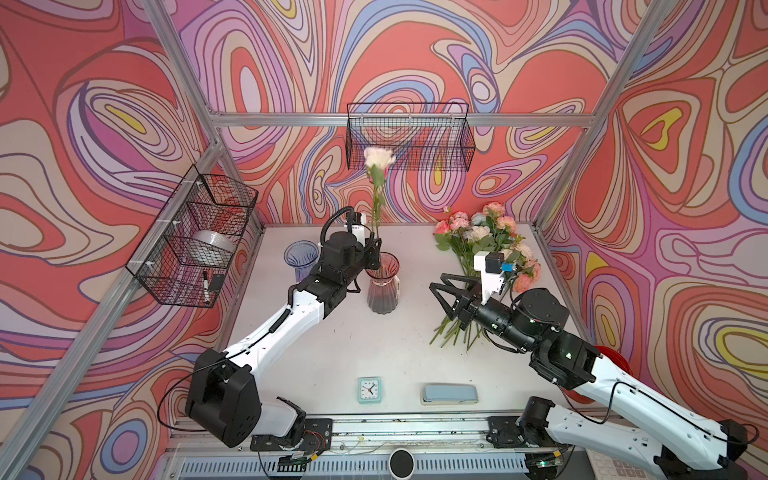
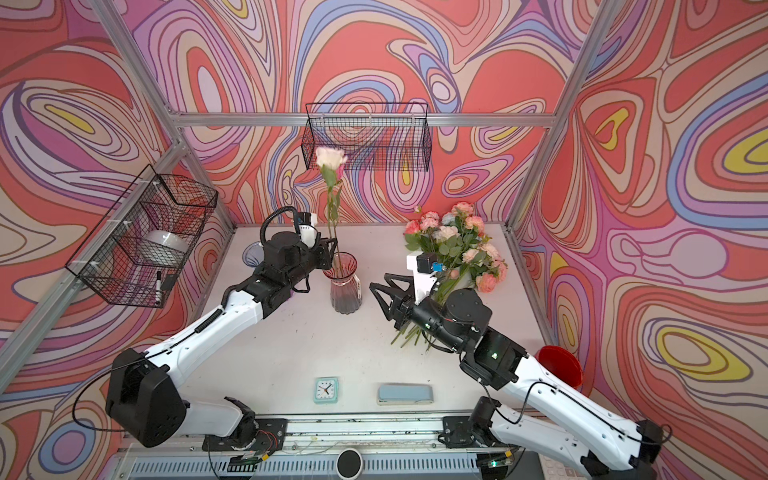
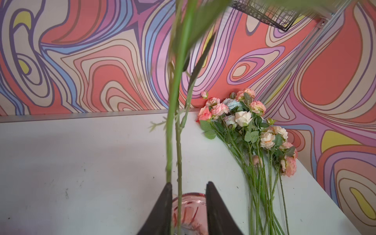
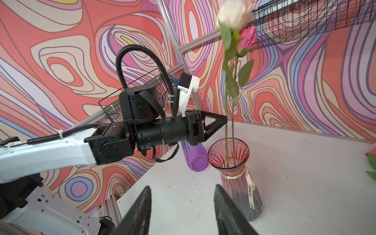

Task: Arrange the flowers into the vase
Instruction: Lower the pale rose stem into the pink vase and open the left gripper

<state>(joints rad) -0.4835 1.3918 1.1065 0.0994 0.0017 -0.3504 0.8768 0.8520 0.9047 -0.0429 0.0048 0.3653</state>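
Black fingers of the left gripper (image 3: 189, 183) stand apart just above the mouth of the pink glass vase (image 4: 240, 183), with two green stems rising between them. Both stems stand in that vase, one topped by a cream rose (image 1: 379, 157), the other by a pink rose (image 4: 247, 37). A purple vase (image 1: 300, 257) sits just behind the left arm. The right gripper (image 4: 183, 187) hovers to the right of the pink glass vase, jaws spread with nothing between them. The other flowers (image 1: 494, 245) lie heaped on the table (image 1: 353, 340) toward its back right corner. A wire basket (image 1: 195, 249) on the left wall holds a white round object (image 1: 212, 243) and a black marker (image 1: 205, 286).
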